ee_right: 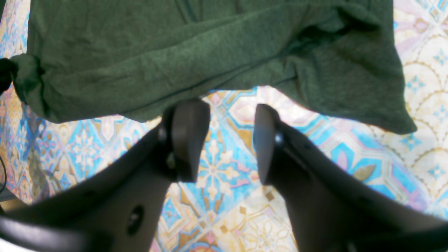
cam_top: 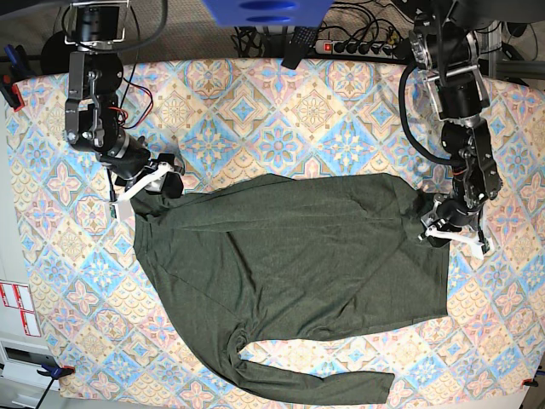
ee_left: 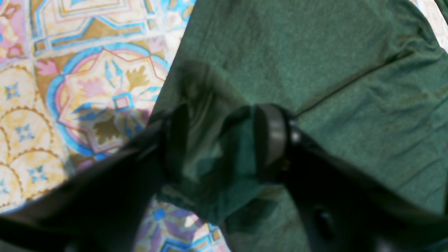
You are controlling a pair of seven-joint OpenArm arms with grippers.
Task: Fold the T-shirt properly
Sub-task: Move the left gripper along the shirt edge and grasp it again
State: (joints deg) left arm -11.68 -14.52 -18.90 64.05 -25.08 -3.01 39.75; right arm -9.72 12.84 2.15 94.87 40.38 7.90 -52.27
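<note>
The dark olive-green long-sleeved knit T-shirt (cam_top: 289,273) lies spread across the middle of the patterned worktop (cam_top: 281,102). The left hand (ee_left: 224,140) stands parted around a bunched shirt edge near the worktop's right edge; the right hand (ee_right: 224,140) is parted and empty beside the opposite edge.

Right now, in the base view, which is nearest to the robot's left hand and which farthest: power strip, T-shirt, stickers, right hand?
1. T-shirt: its edge lies at the left hand.
2. power strip: top of the view.
3. right hand: across the shirt.
4. stickers: lower left, opposite side.
</note>
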